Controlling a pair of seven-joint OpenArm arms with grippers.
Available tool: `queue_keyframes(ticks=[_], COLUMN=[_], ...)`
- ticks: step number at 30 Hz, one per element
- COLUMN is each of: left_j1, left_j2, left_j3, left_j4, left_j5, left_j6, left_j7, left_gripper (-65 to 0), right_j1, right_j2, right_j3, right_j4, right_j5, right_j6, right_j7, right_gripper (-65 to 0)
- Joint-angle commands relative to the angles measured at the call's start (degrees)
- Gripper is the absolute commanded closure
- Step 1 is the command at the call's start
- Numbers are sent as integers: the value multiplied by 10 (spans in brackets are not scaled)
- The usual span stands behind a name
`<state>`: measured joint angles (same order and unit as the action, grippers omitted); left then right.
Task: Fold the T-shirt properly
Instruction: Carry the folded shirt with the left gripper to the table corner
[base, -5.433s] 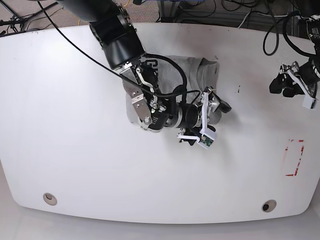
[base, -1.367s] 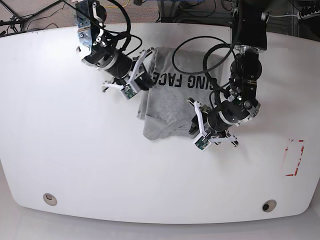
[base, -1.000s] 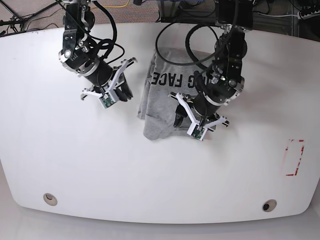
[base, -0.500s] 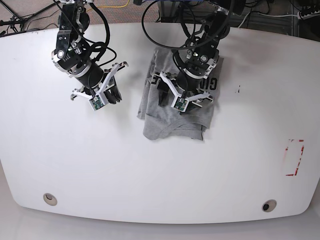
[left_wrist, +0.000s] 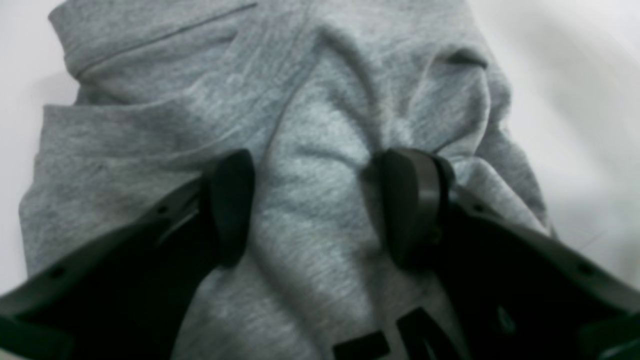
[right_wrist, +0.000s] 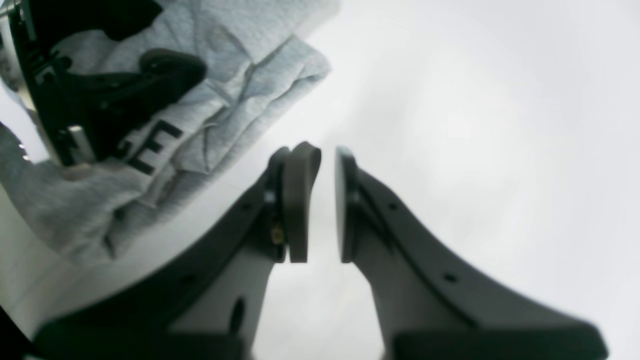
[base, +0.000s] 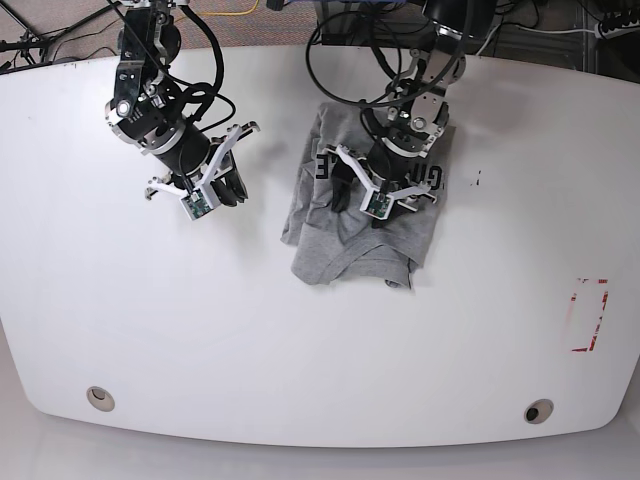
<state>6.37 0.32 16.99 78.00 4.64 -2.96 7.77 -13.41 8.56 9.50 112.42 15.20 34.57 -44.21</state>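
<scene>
white table (base: 150, 330) fills the base view, cables trailing along the top edge, a red-outlined mark near the right edge (base: 588, 315) and two round holes near the bottom edge. the shirt (base: 345, 245) lies bunched in the upper middle of the frame, grey, black letters partly showing beside the arm over it.

left gripper (base: 362, 195) sits right on top of the shirt, centre of the frame. in the left wrist view its jaws stand wide, both pads (left_wrist: 232, 205) pressed down into the cloth (left_wrist: 310, 150) with a ridge of fabric rising between them, not pinched. black lettering peeks out at the bottom of that view.

right gripper (base: 222, 180) hangs over bare table in the upper left, well apart from the shirt. right wrist view: jaws narrow, a thin gap between the pads (right_wrist: 300, 200), nothing in them; the shirt (right_wrist: 225, 125) and the other gripper show in that frame's upper left.

against half a second ago: the left gripper has slid a touch lower and to the right on the shirt, and the shirt's lower right corner now reaches further down. the right gripper has barely shifted. a second ago the left gripper was further down the shirt, by its lower edge.
</scene>
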Motion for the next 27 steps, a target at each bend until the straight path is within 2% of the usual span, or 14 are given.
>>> queue_keyframes(ticks=[1,9,13,16,17,23,27], left_j1=[9,10,9,9,8,-18,-40], left_j2=[-42,-106,-140,-171,-191,-257,-295], left_j3=[-18,-125,-182,-209,-220,-244,-246], left_j4=[-21,-22,-23,-35,-48,-118,-184], left_j5=[9,9,11,11,11,9,9], left_j6=[-25,-140,-195,-220,-231,-262,-278], left_j7=[84,135,136,137,137,129,102], left_gripper=[-382,-382,-382,-382,-382,-382,-381], right_j1=[4,4,4,4,4,4,4], right_j2=[4,4,4,4,3,2,2], right_j3=[2,2,2,2,2,2,2], right_j4=[9,9,9,9,9,9,9], right_j5=[7,7,7,7,7,7,7], right_j6=[2,3,22,29,29,29,29], right_j7=[11,11,11,11,11,11,11], right_gripper=[-81,-81,-81,-81,-81,-81,-81])
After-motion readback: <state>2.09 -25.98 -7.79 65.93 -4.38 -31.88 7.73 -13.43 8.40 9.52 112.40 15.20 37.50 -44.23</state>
